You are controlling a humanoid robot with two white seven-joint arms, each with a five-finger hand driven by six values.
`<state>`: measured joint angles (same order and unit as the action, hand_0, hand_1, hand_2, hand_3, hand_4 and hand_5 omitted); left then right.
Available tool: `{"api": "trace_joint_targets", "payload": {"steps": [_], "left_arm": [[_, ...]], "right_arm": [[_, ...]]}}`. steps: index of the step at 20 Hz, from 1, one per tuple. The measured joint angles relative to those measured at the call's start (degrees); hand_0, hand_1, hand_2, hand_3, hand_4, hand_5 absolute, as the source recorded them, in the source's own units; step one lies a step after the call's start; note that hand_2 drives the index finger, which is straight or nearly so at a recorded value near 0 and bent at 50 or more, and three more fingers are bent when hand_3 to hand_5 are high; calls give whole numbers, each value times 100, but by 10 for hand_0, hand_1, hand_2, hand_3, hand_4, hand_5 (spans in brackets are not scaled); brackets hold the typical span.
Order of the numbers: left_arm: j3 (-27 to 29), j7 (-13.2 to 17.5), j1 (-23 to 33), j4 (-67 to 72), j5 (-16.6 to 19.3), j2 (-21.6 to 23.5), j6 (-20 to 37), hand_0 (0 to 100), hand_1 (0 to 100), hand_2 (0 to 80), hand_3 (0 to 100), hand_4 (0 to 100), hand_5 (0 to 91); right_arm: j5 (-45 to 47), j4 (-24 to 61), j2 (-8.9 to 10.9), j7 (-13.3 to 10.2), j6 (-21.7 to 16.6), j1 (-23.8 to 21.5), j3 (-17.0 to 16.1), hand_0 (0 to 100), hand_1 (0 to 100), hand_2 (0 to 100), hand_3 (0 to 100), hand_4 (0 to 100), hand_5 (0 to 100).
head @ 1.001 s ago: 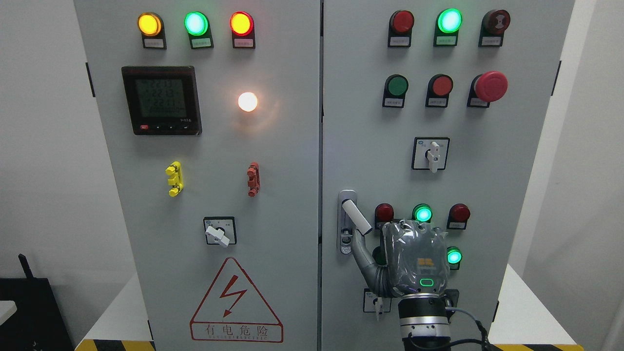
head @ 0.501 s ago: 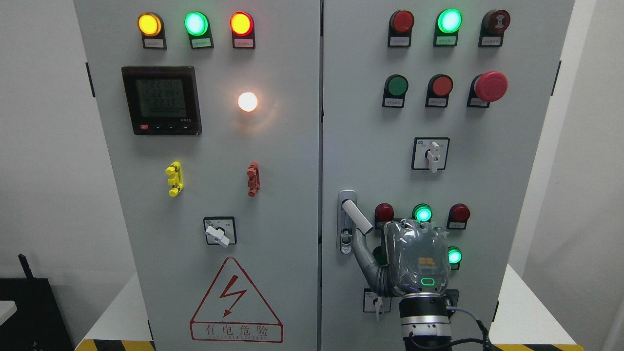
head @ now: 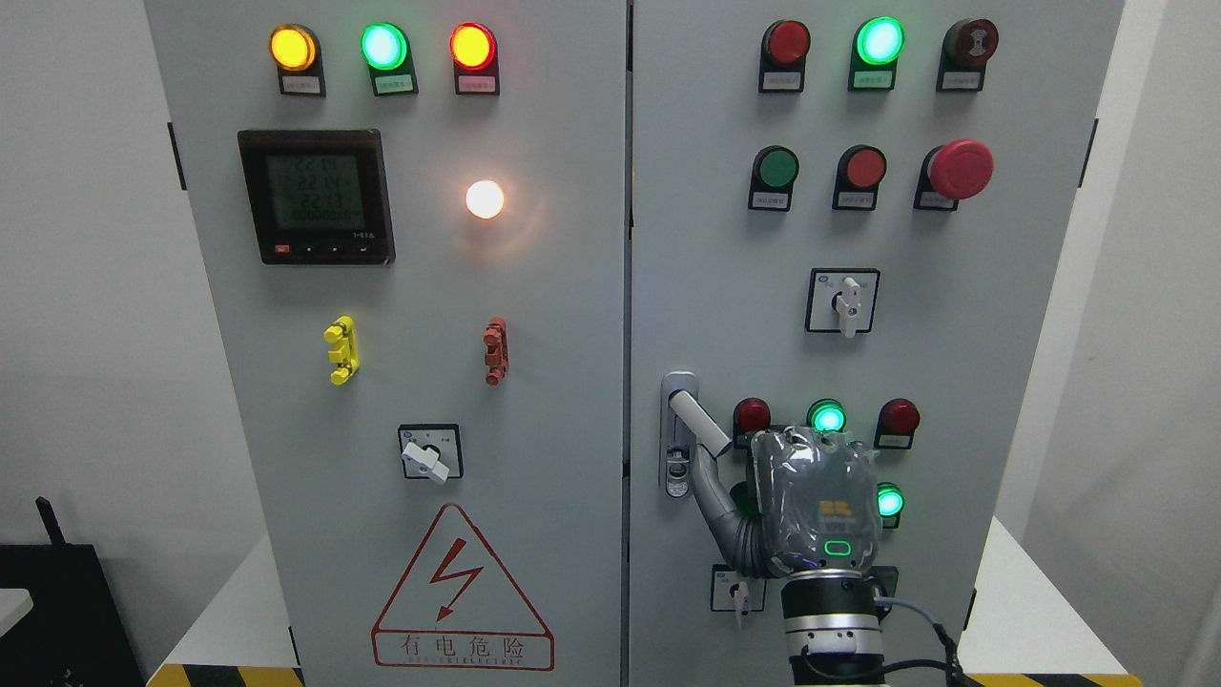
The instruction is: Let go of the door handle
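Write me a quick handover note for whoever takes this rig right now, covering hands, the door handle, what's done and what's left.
Right hand: raised at the right cabinet door, thumb touching the underside of the swung-out door handle; whether its other fingers are curled cannot be seen.
Left hand: not in view.
Door handle: tilted out from its lock plate.
Done: handle turned out.
Left: pull the right hand clear of the handle.

This is an industrial or electrical test room. A grey two-door electrical control cabinet [head: 534,315] fills the view, set with lit indicator lamps [head: 382,45], a digital power meter [head: 316,196], a red emergency-stop button [head: 960,169], rotary selector switches [head: 843,301] and a high-voltage warning triangle [head: 462,589]. It stands against plain white walls [head: 76,286], with yellow-black hazard tape [head: 224,675] along the bottom edge.
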<state>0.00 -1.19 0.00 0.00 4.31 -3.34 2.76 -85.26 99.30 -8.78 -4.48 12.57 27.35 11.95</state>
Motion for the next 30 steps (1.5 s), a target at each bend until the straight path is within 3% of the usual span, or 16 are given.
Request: {"api": "trace_joint_targets", "payload": {"steps": [30], "left_arm": [[0,0,0,0,0,0,0,120,389,0,0,0,0]], "right_arm": [[24,38,-3,3,-9,8,-71,540,112,992,1000,1000,987]]}}
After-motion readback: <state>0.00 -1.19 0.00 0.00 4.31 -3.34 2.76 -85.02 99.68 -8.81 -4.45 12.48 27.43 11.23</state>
